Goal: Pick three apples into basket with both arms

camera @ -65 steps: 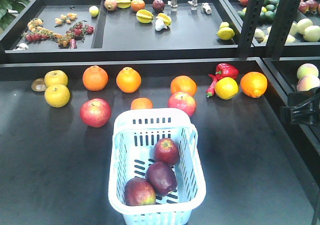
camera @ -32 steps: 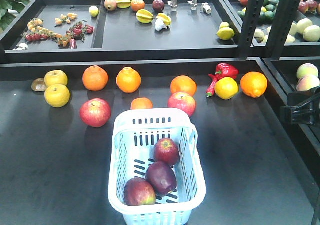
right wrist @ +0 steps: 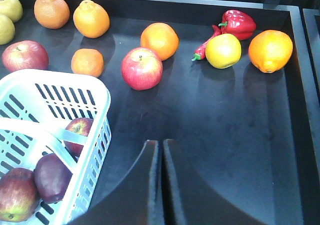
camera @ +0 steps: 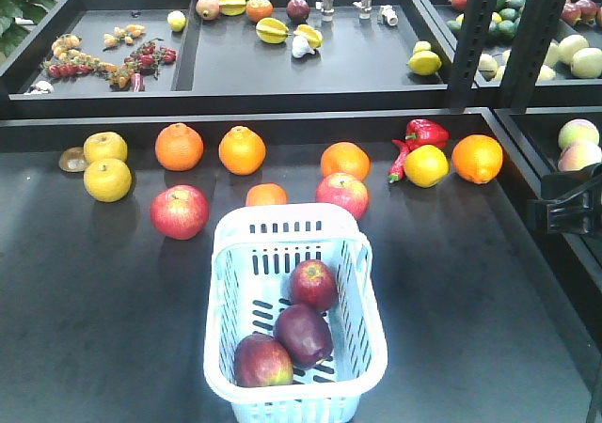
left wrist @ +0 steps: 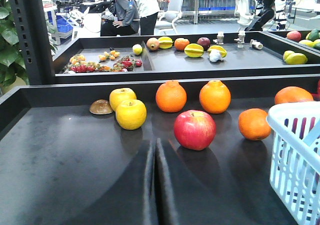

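Oranges (camera: 242, 150), two pink-red apples (camera: 180, 211) and a red pepper (camera: 425, 132) are lying on the counter (camera: 94, 301) behind the basket (camera: 293, 221). Three dark apples (camera: 303, 334) are sitting inside the basket. Left gripper (left wrist: 154, 185) and right gripper (right wrist: 160, 185) are hanging apart from the basket over bare counter, jaws pressed together, holding nothing.
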